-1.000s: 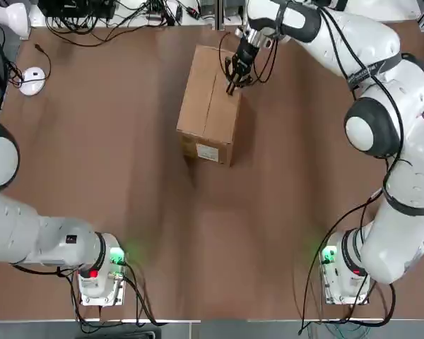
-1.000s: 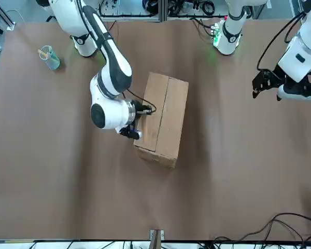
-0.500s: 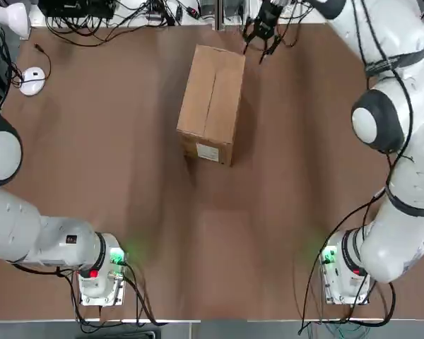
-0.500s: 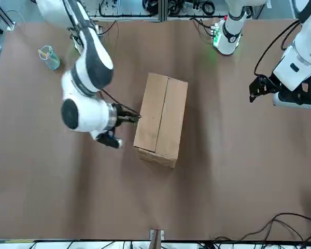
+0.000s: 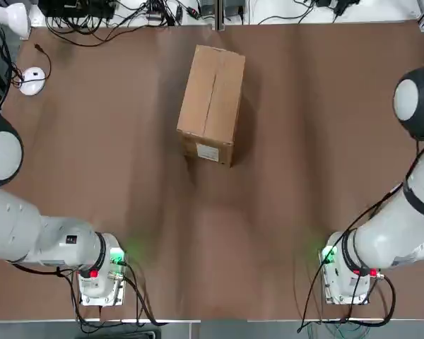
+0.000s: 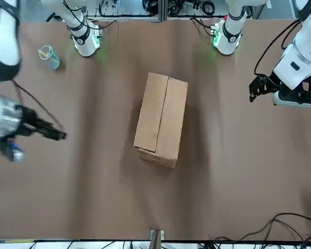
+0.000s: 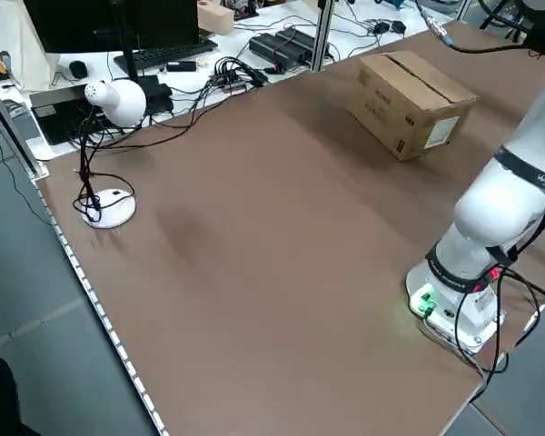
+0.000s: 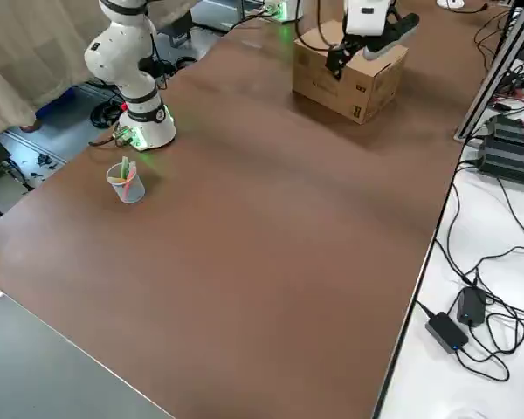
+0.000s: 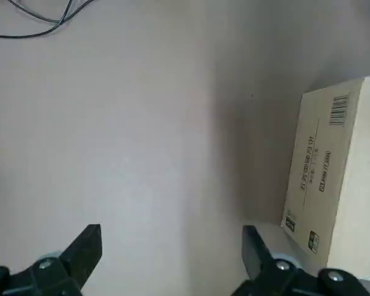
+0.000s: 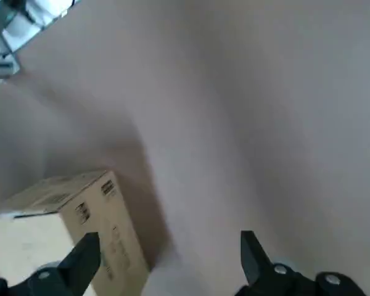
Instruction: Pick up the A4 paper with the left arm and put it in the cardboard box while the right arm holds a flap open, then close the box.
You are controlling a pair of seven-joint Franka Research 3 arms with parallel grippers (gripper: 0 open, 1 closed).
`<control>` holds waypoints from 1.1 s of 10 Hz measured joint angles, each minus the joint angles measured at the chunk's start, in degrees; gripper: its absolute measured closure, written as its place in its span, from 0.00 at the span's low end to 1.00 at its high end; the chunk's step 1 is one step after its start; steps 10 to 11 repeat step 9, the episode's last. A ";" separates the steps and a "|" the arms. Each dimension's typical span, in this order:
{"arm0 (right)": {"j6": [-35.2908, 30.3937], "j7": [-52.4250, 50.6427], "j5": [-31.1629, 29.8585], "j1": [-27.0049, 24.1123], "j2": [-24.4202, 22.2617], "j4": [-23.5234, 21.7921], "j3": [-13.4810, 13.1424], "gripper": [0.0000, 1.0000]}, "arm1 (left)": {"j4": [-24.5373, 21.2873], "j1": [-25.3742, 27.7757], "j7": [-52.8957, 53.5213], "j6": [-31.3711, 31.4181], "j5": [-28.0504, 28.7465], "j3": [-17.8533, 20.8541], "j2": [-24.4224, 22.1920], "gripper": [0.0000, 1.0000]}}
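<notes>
Top view. One cardboard box (image 5: 210,99), oblong, flaps down, their edges meeting along the middle; white label (image 5: 207,152) on its near end. Same place and angle as a second ago, when the right gripper was at its flaps. I find no A4 paper in any view; I presume it is inside the box.

Left wrist view. One left gripper (image 9: 172,232), jaws wide, holding nothing, off to the box's left.

Right wrist view. One right gripper (image 10: 171,239), jaws wide, nothing between them, well apart from the box, which lies to its left. This is the main change: it has drawn off from the box. I judge the closing done, with only the retreat to finish.

Front view. Box flaps lie flat, no paper edge showing; cup (image 6: 50,58) off beyond the box's right side, untouched. Handling, by my estimate: box light, walls fairly stiff, flaps springy at the crease, apt to dent or slide if pushed. Should it need regripping, I would press flaps near the seam, or steady the long side walls. Paper: light, easily creased; best pinched at an edge.
</notes>
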 joint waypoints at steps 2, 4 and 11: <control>0.36 -4.87 -8.45 -3.60 -2.11 0.65 0.04 0.00 | 0.09 0.00 0.00 0.00 0.00 0.01 0.03 0.00; 3.22 -6.30 -15.70 -5.72 -3.78 0.87 0.67 0.00 | 0.14 0.01 0.00 0.00 0.00 0.01 0.05 0.00; 4.59 -12.91 -16.61 -6.70 -5.30 0.90 2.85 0.00 | 0.26 0.06 -0.01 0.00 0.00 0.03 0.05 0.00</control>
